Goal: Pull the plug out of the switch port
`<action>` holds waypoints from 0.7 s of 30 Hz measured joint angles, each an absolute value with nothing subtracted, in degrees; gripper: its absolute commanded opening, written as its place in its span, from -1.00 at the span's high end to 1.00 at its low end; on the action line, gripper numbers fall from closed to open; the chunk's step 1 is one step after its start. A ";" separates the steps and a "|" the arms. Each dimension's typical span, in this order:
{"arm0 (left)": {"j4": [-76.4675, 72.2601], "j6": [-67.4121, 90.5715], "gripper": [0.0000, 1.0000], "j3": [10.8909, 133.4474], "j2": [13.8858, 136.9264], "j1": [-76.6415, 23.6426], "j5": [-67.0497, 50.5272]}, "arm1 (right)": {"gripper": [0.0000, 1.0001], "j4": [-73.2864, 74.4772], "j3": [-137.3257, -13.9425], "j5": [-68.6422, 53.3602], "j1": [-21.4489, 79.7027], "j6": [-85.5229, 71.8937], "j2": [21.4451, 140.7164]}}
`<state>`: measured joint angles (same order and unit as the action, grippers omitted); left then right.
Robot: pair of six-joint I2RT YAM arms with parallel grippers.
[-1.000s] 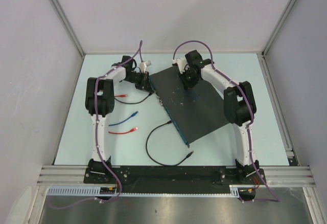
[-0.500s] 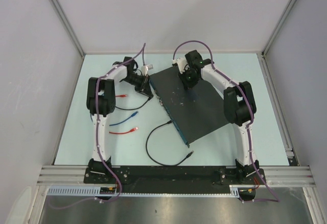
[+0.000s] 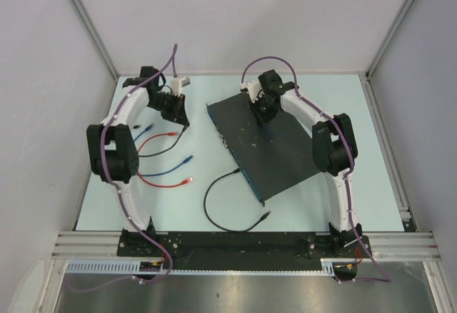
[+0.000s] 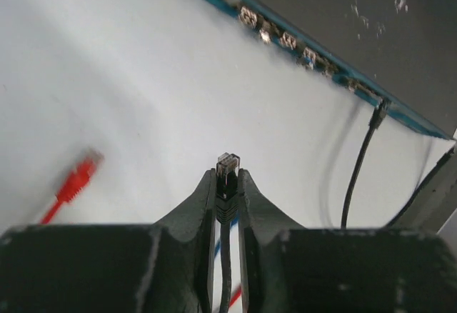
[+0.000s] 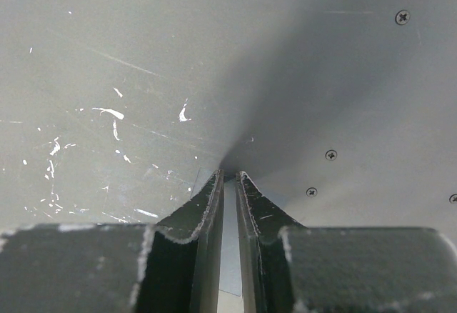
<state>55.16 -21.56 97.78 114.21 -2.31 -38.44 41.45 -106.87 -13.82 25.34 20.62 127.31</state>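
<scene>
From above, the switch (image 3: 278, 148) is seen askew right of the worktop's (image 3: 357, 113) middle, one corner near the far edge. The right pincer (image 3: 263, 113) is set on its top; the left pincer (image 3: 177, 116) is held well apart, toward the far left corner.

At the left wrist, a black cable's plug (image 4: 228, 163) is clenched, clear of the socket row (image 4: 285, 38).

At the right wrist, the fingers (image 5: 203, 206) are drawn nearly together on nothing, tips against the scuffed top.
</scene>
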 measured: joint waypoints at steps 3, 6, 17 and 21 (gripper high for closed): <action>54.81 -22.61 1.00 89.49 108.05 -1.50 -37.63 | 0.64 41.56 -106.98 -13.82 25.34 20.64 127.35; 53.58 -23.00 0.92 80.79 105.75 -1.13 -37.17 | 0.64 41.69 -107.09 -13.82 25.34 20.64 127.44; 47.44 -22.02 -0.08 75.31 106.59 -1.32 -40.34 | 0.65 41.71 -107.09 -13.80 25.39 20.67 127.42; 42.41 -21.10 -0.25 75.70 105.25 -2.52 -44.73 | 0.76 41.17 -106.39 -13.76 25.47 21.30 127.02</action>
<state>42.41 -21.10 75.70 105.25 -2.52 -44.73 41.17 -106.39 -13.76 25.47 21.30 127.02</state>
